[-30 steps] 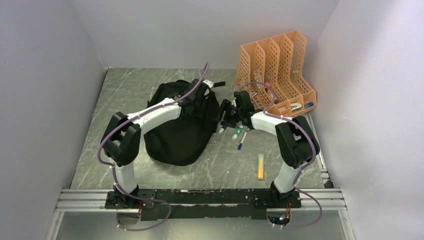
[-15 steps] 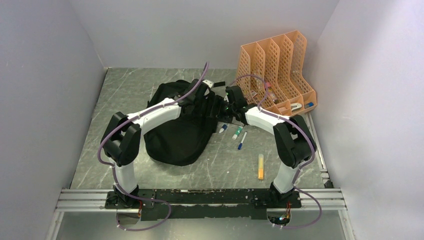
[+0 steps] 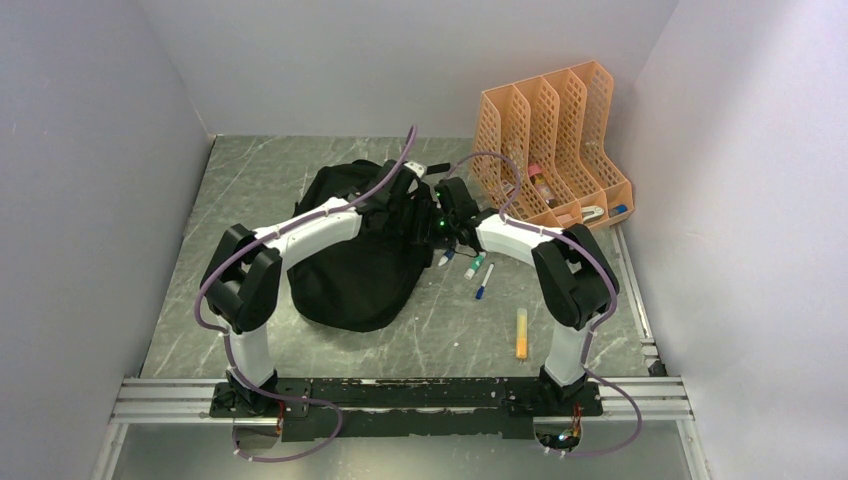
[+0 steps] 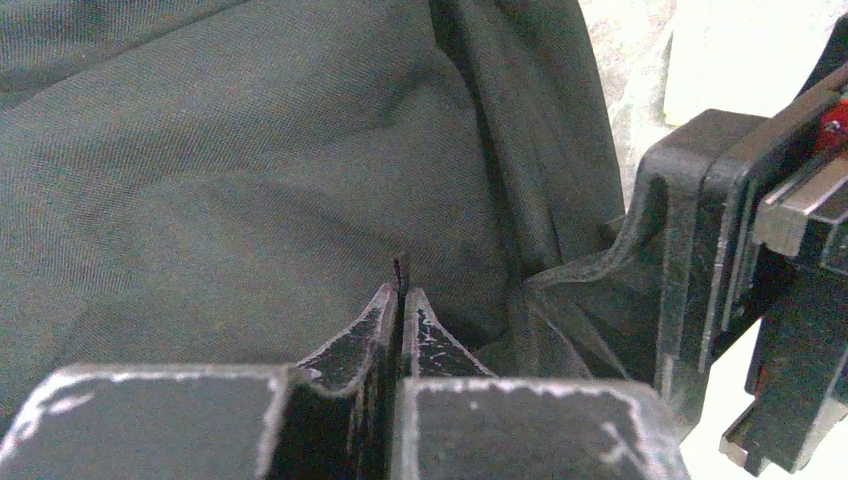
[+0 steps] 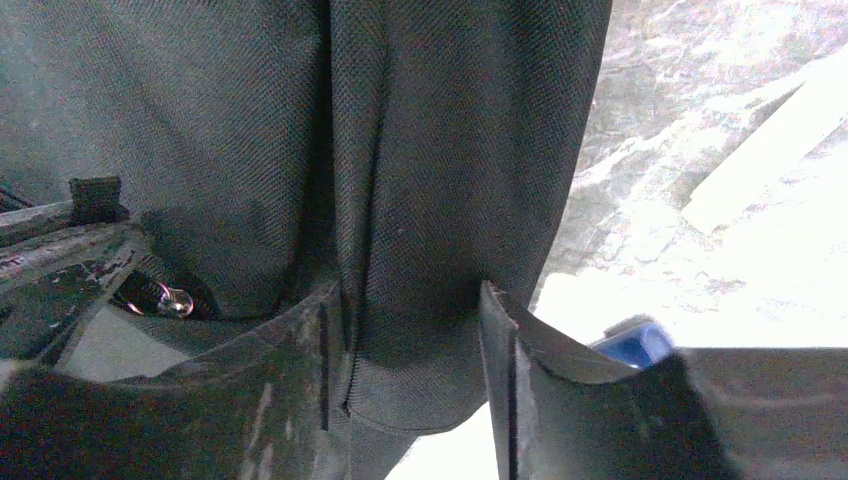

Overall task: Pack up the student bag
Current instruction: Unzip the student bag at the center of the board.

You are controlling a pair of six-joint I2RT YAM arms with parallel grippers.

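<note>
The student bag (image 3: 355, 265), black and floppy, lies mid-table. My left gripper (image 3: 405, 200) rests on its upper right part. In the left wrist view the left gripper (image 4: 401, 290) is shut, and a thin black sliver of the bag (image 4: 401, 268) sticks up between its tips. My right gripper (image 3: 440, 218) is at the bag's right edge, close to the left one. In the right wrist view the right gripper (image 5: 405, 295) stands open around a hanging fold of bag fabric (image 5: 420, 200); the fold lies against the left finger (image 5: 300, 350).
An orange mesh file organiser (image 3: 555, 135) stands at the back right with small items in its base. Three markers (image 3: 475, 266) lie just right of the bag, and a yellow highlighter (image 3: 521, 333) lies nearer the front. Grey walls close in three sides.
My right gripper has moved left from above the markers to the bag's right edge, so bag fabric now sits between its fingers. The left arm has stayed still.
</note>
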